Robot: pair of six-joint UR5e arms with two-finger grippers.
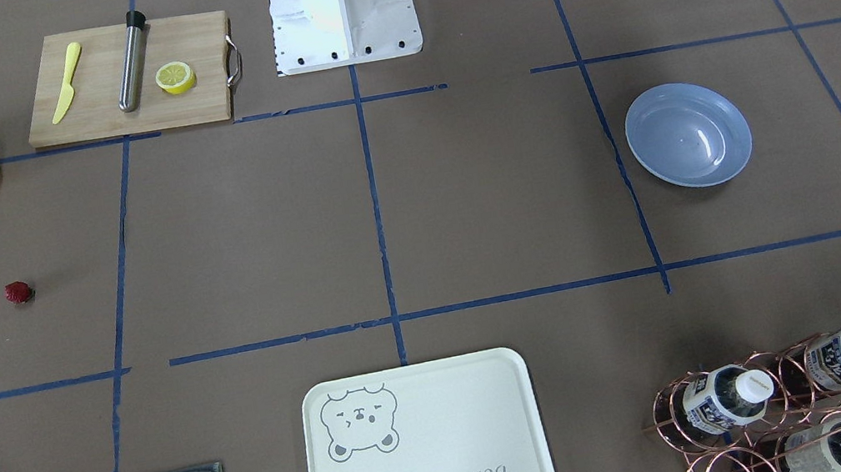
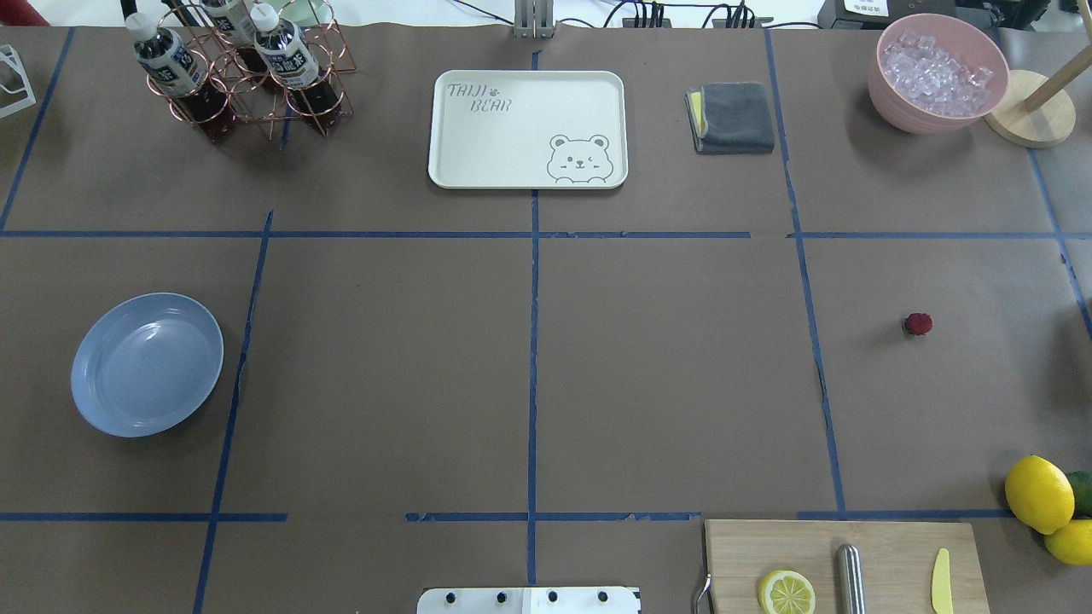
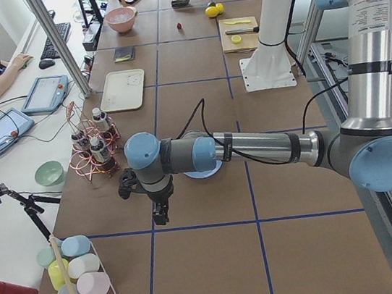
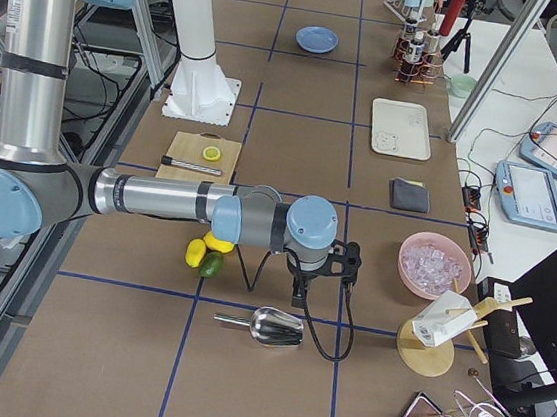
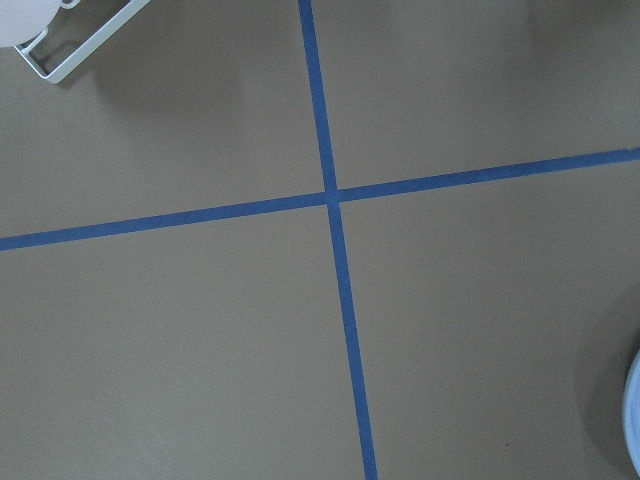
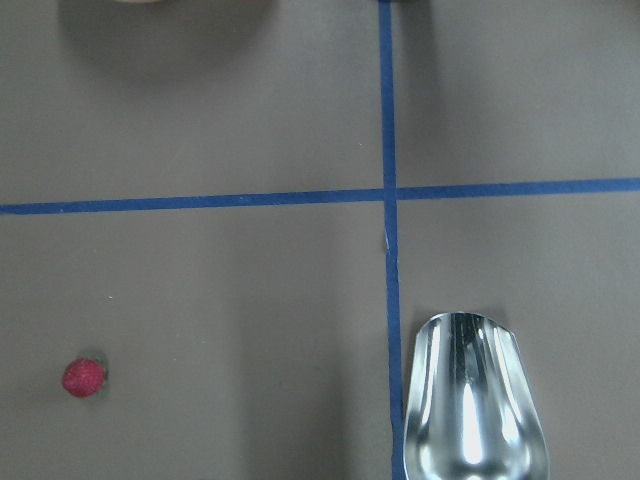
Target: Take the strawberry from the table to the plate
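Note:
The strawberry (image 2: 918,323) (image 1: 18,292) is a tiny dark-red berry lying alone on the brown table (image 2: 665,384), on my right side. It also lies low and left in the right wrist view (image 6: 84,377). The blue-grey plate (image 2: 147,364) (image 1: 688,134) sits far off on my left side with nothing in it. My left gripper (image 3: 160,214) hangs near the plate (image 3: 201,174), beyond it towards the table's end. Past the strawberry, my right gripper (image 4: 299,289) hovers close to a metal scoop. Only the side views show them, so I cannot tell if either is open or shut.
A cutting board (image 2: 845,563) with a lemon half, a knife and a metal rod lies near my base. Lemons (image 2: 1039,493), a bear tray (image 2: 527,128), a grey cloth (image 2: 732,117), an ice bowl (image 2: 938,72), a bottle rack (image 2: 239,68) and a metal scoop (image 6: 470,400) surround the middle.

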